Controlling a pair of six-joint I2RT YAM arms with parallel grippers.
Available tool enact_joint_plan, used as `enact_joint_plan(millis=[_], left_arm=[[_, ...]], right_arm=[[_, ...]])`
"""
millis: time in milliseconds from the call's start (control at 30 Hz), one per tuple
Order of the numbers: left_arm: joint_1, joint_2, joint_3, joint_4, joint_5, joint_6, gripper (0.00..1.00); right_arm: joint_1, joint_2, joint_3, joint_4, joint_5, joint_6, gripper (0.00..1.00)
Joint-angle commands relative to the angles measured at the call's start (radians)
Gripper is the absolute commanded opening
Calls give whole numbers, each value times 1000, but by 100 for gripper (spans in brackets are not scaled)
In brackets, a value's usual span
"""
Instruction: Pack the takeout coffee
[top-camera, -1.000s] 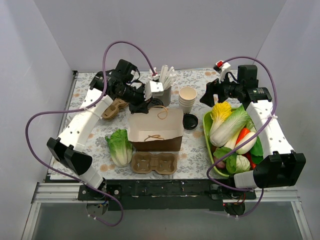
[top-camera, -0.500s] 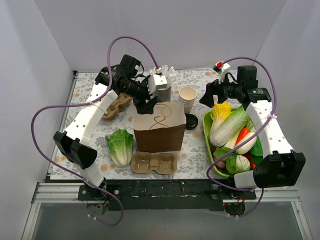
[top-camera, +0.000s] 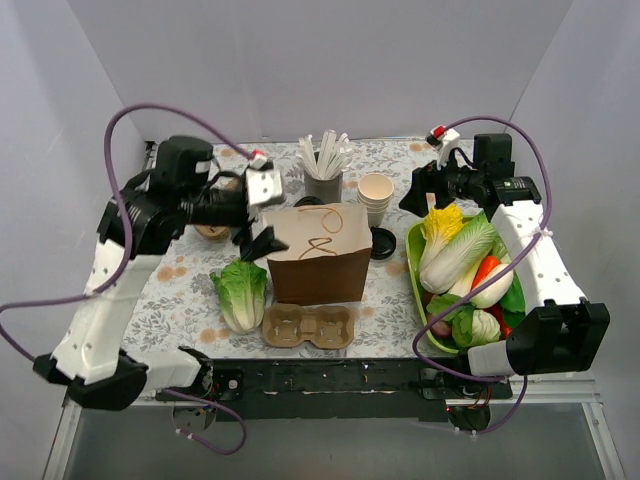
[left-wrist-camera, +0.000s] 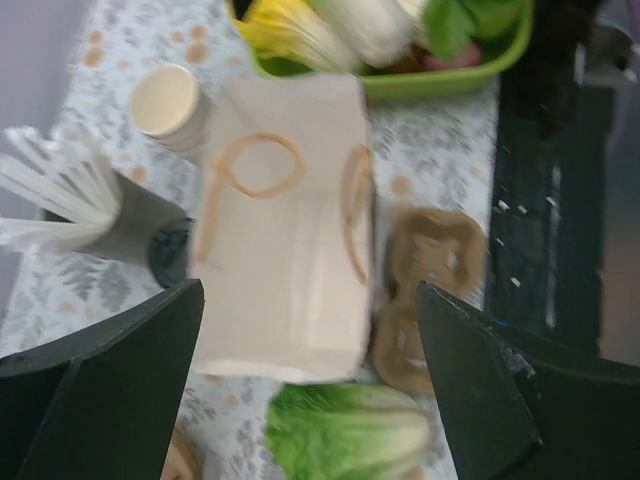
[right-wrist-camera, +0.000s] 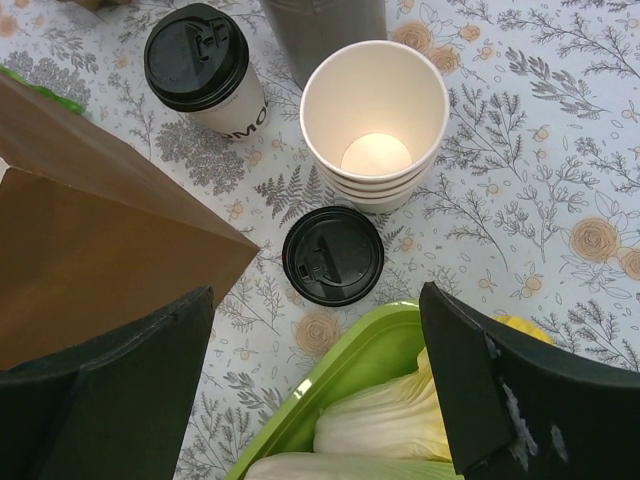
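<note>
The takeout coffee (right-wrist-camera: 205, 70), a cream cup with a black lid, stands beside the grey cup of sticks (right-wrist-camera: 322, 30), behind the brown paper bag (top-camera: 315, 255). In the top view the bag hides all but its lid; in the left wrist view only its dark lid (left-wrist-camera: 168, 252) peeks out beside the bag (left-wrist-camera: 285, 230). My left gripper (top-camera: 255, 238) hangs open and empty just left of the bag's top, over the lettuce (left-wrist-camera: 350, 430). My right gripper (right-wrist-camera: 315, 390) is open and empty above a loose black lid (right-wrist-camera: 333, 255) and the green tray's rim (right-wrist-camera: 350, 370).
A stack of lidless cups (top-camera: 376, 197) stands right of the grey cup (top-camera: 322, 185). The green tray (top-camera: 414, 275) of vegetables fills the right side. One pulp cup carrier (top-camera: 308, 326) lies in front of the bag, next to the lettuce (top-camera: 240, 293).
My left gripper opened, let go of the bag's top and pulled back to the left. The bag went from wide open to less wide open. The right arm stayed still.
</note>
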Motion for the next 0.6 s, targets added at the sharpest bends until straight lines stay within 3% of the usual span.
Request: enact_joint_plan(millis=[0,233,333,467,567], left_arm=[[-11,-139,-213,-164,159,122,85],[-69,-227,-483,-204,231,274,72],[-120,-247,-654,-98,207,285,66],[-200,-323,-914,201,161,193,65],[-266,-375,-1013,383,92,104,66]], right_arm=[[-4,10,5,21,-24,3,91],[-4,26,16,21,-34,8,90],[-4,24,18,13,-33,-5,91],[-5,21,16,1,-25,-22,91],[-4,11,7,1,-25,-18,91]])
